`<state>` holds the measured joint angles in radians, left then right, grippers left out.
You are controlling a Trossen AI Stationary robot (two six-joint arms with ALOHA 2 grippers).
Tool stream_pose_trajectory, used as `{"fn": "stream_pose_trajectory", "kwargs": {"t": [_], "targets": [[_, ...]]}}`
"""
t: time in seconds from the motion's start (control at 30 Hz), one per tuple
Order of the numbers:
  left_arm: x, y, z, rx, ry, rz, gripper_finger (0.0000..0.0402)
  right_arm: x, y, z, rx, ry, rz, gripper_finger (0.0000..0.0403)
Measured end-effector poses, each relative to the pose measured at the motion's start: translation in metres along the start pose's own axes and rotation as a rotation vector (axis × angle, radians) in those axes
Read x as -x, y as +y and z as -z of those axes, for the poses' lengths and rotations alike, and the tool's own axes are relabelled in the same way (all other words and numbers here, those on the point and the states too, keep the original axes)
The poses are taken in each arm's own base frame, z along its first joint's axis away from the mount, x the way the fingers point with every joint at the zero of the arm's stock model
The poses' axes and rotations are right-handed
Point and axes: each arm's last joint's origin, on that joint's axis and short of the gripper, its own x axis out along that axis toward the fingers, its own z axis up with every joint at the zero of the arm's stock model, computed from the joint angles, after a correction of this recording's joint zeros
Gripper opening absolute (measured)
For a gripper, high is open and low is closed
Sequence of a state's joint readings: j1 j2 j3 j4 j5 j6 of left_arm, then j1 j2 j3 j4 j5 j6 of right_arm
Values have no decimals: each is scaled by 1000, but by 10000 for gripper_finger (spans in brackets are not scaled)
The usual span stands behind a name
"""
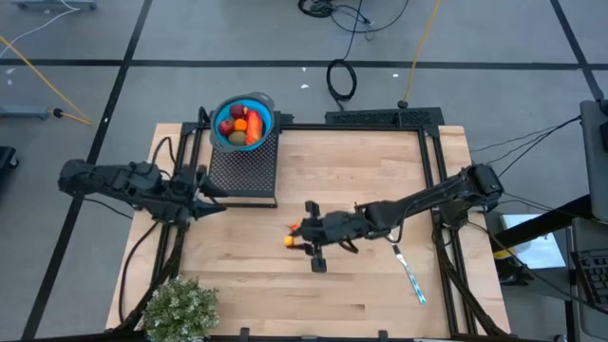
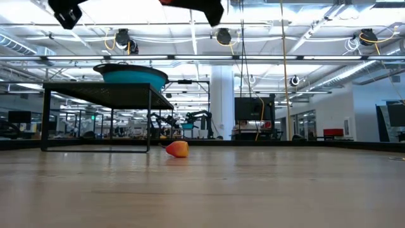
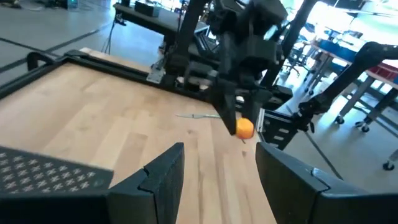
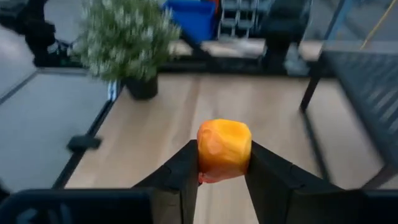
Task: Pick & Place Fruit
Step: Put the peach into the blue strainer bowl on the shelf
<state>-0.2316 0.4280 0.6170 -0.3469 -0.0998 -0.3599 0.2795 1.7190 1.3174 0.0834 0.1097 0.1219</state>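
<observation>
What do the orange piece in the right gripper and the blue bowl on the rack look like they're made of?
Small orange fruit piece, pinched in the right gripper: probably moulded plastic or foam, going by its smooth, faceted skin. Round blue bowl on the black mesh rack: likely plastic or silicone, with a matte, uniform teal wall and grey rim.

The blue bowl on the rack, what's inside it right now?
The bowl holds a red-orange oblong, two dark red balls, an olive-brown oval and a small orange piece. Anything beneath that pile is covered.
</observation>
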Motion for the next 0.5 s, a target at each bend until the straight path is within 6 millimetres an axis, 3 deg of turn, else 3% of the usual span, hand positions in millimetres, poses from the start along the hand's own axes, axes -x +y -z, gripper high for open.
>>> {"fn": "stream_pose_trajectory", "kwargs": {"t": [0.2,0.5], "targets": [[-27,-6,-7,-42,-48,23,200,3,-20,-15,125,-103,42,104],[-70,-11,-10,-154,-100,34,200,3,-40,-20,280,-130,101,107]]}}
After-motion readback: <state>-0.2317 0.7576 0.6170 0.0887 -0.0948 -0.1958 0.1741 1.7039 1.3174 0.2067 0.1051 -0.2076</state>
